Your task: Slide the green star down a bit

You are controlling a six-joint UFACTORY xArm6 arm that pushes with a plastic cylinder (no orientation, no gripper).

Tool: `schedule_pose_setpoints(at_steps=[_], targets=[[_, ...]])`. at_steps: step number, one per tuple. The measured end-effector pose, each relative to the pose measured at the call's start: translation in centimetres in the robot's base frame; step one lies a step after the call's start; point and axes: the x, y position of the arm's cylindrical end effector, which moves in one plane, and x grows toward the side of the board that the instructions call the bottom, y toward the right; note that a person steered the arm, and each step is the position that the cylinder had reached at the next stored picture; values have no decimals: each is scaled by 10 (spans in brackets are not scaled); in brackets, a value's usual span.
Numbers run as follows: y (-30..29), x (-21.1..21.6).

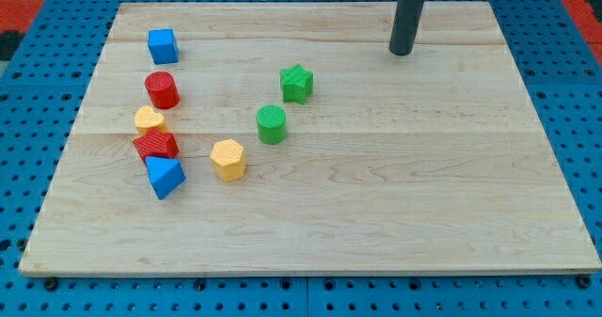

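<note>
So, at the view's left sit the blue cube (163, 45), red cylinder (161, 89), yellow heart (149, 120), red block (156, 146) and blue triangle (166, 176) (5 in a curved line). Next come the yellow hexagon (228, 159), green cylinder (272, 124) and green star (296, 83). My tip (402, 51) (a bare rod, holding nothing) is up right, well apart from the star

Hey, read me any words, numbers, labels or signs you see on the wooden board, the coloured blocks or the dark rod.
None: no text, number or sign is legible anywhere.
Wooden board: bare grain only.
Green star block, green cylinder block, yellow hexagon block: unmarked.
Dark rod, my tip: unmarked, toward the view's upper right of the star.
</note>
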Motion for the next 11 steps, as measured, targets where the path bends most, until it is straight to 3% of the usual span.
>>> schedule_pose_setpoints(at_steps=[1, 3, 10, 11], targets=[[-1, 0], [-106, 9], [-94, 9], [-105, 24]])
